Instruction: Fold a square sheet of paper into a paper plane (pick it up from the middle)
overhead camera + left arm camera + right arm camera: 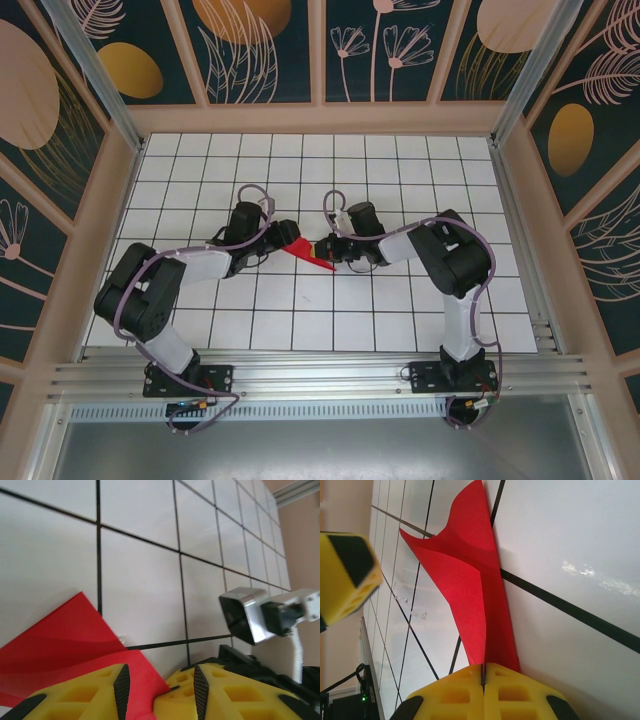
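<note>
Both right fingers point(520, 692) pinch the red paper point(470, 580) edge-on; left fingers point(80, 692) gape above it.

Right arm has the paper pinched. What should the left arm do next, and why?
Probably lower the left gripper to the paper and close it. Its jaws stand open with the folded red paper lying below them, while the right gripper is shut on the far end. Holding both ends should steady it for the next crease.

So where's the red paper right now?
In the top view the red paper is at mid-table between the two grippers, pinched by the right gripper, with the left gripper at its other end.
</note>
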